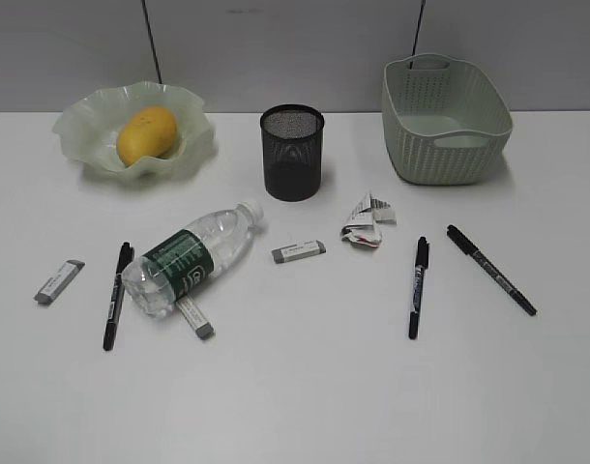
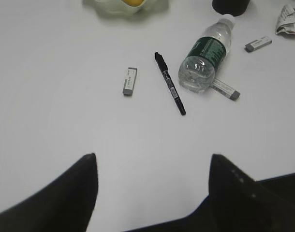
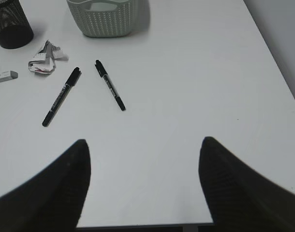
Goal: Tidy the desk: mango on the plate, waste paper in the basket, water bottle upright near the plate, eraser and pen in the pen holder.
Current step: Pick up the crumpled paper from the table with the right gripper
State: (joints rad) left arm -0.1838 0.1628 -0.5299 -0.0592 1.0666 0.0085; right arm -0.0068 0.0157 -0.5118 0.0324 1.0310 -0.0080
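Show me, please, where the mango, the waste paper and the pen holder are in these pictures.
mango [image 1: 146, 134]: exterior view, middle of the fruit, in the plate.
waste paper [image 1: 366, 221]: exterior view, centre of the crumpled wad.
pen holder [image 1: 292, 159]: exterior view, front of the mesh wall.

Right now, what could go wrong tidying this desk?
The water bottle lies on its side across an eraser and beside a pen; lifting it may scatter both, or it may roll. The waste paper sits close to the pen holder, so a wide-open pincer might bump that.
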